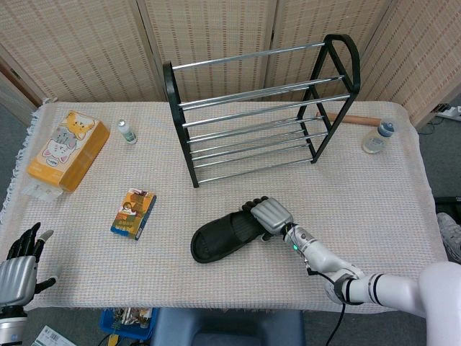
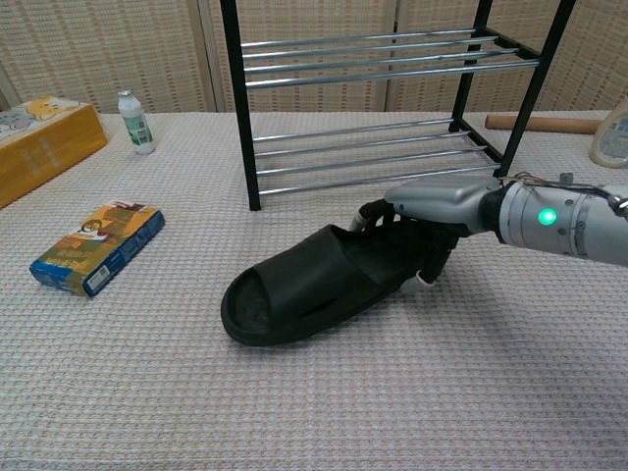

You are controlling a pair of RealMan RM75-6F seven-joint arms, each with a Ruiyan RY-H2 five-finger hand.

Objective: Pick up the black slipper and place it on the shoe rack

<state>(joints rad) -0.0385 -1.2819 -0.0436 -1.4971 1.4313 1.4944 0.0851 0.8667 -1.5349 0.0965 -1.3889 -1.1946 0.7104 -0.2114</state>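
The right hand (image 2: 437, 211) was wrapped over the heel end of the slipper (image 2: 309, 294), its fingers (image 2: 376, 212) curled over the far rim and the thumb tucked under the near edge, so the heel sat pinched while the toe rested on the desk (image 2: 147, 392) in front of the rack (image 1: 259, 108). The grip looked shallow and held one end only, so the long toe would likely droop and the sole could twist or slip free on the lift. A drooping toe might also catch a lower bar of the rack on the way in. The left hand (image 1: 18, 267) hung at the desk's near corner, fingers spread, holding nothing.
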